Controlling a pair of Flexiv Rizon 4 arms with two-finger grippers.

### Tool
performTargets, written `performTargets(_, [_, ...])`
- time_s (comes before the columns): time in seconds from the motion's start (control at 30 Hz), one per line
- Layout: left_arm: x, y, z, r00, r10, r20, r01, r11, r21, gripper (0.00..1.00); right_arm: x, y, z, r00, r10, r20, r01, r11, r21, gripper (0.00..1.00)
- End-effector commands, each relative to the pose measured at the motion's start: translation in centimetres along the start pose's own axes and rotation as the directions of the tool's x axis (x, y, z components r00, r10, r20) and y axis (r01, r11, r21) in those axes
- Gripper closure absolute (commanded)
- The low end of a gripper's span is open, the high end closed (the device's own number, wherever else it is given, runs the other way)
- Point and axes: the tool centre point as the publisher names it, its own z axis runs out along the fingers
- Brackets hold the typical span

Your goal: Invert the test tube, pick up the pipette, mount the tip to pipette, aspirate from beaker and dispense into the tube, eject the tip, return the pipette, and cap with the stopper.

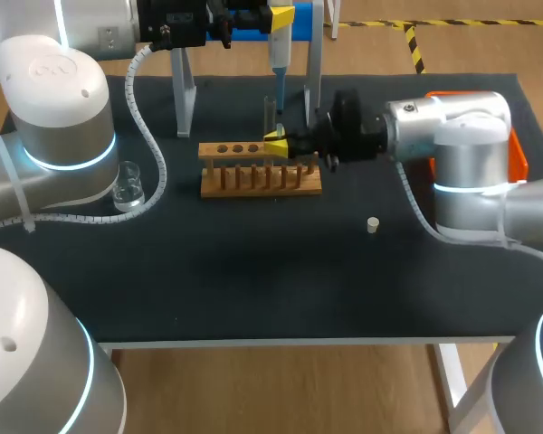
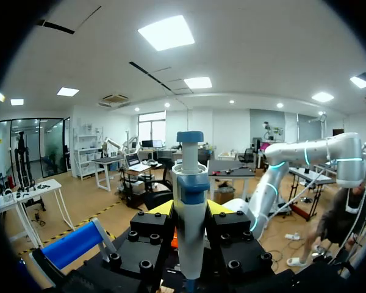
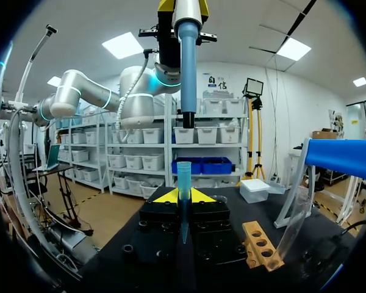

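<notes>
Pipette [image 2: 190, 183] is up, clamped in left gripper [image 2: 190, 210], right gripper [image 3: 183, 196] pinches the tip [image 3: 183, 174] upright just under its nozzle, not mounted yet; aspirating from beaker [image 1: 127, 186], dispense, eject, return, stopper [image 1: 373, 224] all left

From the head view, the left arm [image 1: 59, 117] comes in at 9 o'clock. Its big elbow joint is bent, and the forearm runs along the far edge towards 12 o'clock. The left gripper [image 1: 281, 16] sits there nearly level, its yellow-tipped fingers [image 2: 161, 209] clamped on either side of the pipette [image 2: 190, 183], which hangs upright between them.

The right arm [image 1: 471, 154] enters at 3 o'clock. Its wrist lies level and points towards 9 o'clock. The right gripper [image 1: 276, 143] is just short of the table's middle, at 6 o'clock from the left gripper and below it. Its fingers are closed from both sides on a blue tip [image 3: 183, 177], held upright.
</notes>
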Motion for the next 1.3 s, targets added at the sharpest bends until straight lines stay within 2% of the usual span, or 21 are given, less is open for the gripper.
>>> performTargets(0.03, [-0.1, 0.0, 0.0, 1.0, 0.0, -0.003, 0.0, 1.0, 0.002, 1.0, -0.2, 0.1, 0.1, 1.0, 0.002, -0.001, -0.002, 1.0, -0.001, 1.0])
performTargets(1.3, [-0.1, 0.0, 0.0, 1.0, 0.0, -0.003, 0.0, 1.0, 0.002, 1.0, -0.3, 2.3, 0.1, 1.0, -0.019, 0.016, 0.02, 0.999, -0.041, 1.0])
